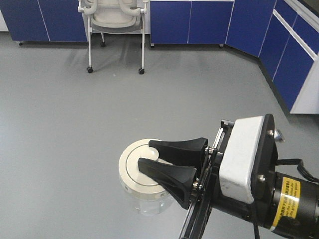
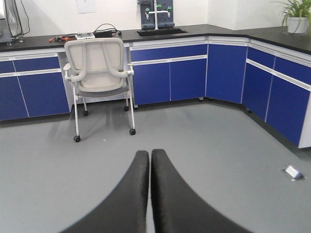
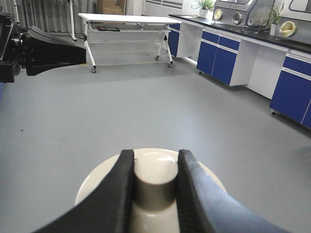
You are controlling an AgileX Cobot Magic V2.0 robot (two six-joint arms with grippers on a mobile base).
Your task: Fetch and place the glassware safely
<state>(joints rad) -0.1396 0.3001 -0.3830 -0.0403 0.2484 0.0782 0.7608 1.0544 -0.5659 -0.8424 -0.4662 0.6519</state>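
The glassware is a squat clear glass jar [image 1: 148, 201] with a round cream-white lid [image 1: 133, 167]. It hangs in the air over the grey floor. My right gripper [image 1: 147, 155] is shut on the lid's central knob [image 3: 155, 177], with a black finger on either side of it in the right wrist view [image 3: 154, 161]. The glass body is hidden under the lid there. My left gripper [image 2: 149, 156] is shut and empty, its jaws pressed together and pointing ahead. It also shows at the top left of the right wrist view [image 3: 53, 51].
A white wheeled chair [image 1: 115, 20] [image 2: 99, 73] stands ahead against blue cabinets [image 1: 189, 22] [image 2: 170, 77] that run along the back and right walls. A white wheeled table [image 3: 129, 19] stands far off. A floor socket [image 2: 293, 172] sits at the right.
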